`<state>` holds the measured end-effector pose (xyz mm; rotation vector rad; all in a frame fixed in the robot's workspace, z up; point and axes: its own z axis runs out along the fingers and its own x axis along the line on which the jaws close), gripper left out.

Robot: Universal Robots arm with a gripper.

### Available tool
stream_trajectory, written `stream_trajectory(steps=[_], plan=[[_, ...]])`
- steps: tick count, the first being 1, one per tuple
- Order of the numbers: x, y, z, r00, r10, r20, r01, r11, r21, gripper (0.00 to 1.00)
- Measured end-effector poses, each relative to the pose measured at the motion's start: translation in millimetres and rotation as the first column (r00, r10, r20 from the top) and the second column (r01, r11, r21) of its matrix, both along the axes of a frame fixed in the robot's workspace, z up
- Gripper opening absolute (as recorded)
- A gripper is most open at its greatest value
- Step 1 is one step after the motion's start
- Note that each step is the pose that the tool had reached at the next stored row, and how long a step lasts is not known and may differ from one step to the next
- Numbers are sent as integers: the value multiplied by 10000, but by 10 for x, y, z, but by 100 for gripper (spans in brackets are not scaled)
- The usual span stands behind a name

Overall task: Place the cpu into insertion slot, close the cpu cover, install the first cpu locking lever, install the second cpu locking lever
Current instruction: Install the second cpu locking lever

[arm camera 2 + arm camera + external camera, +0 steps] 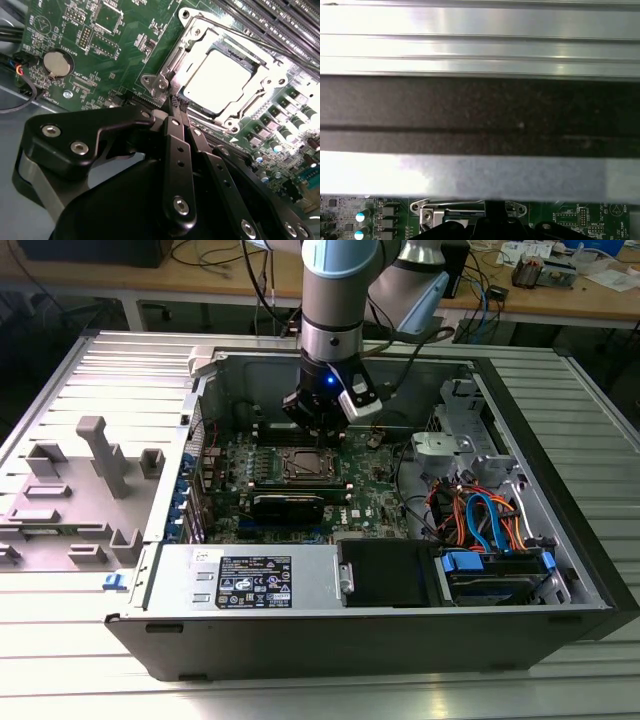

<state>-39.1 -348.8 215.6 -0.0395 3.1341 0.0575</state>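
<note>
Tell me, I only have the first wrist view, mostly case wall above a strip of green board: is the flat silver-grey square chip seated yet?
Observer: Yes. In the second wrist view, the flat silver-grey square cpu sits in its socket.
Operator: And the cover?
Observer: The thin silvery cpu cover lies flat, framing the chip in its window.
Operator: Gripper?
Observer: The black gripper is shut on nothing, with its tips beside a corner of the cover.
</note>
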Motion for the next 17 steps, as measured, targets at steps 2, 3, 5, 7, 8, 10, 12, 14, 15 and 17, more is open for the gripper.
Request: stream_trajectory(steps=[2, 3, 5, 7, 8, 10, 12, 14, 15, 17], plan=[[0, 0, 0, 10000, 0, -1, 0, 10000, -6, 11], [0, -2, 0, 10000, -1, 0, 1, 10000, -7, 11], [0, -8, 1, 10000, -1, -1, 1, 10000, -8, 11], [0, -21, 0, 10000, 0, 0, 0, 10000, -8, 11], [0, -28, 0, 10000, -1, 0, 1, 10000, -9, 11], [0, -53, 0, 10000, 0, 0, 0, 10000, -8, 11], [0, -76, 1, 10000, 0, -1, 0, 10000, -9, 11], [0, -96, 0, 10000, -1, 0, 1, 10000, -8, 11], [0, -107, 0, 10000, -1, 0, 1, 10000, -8, 11], [0, -128, 0, 10000, -1, 0, 1, 10000, -8, 11]])
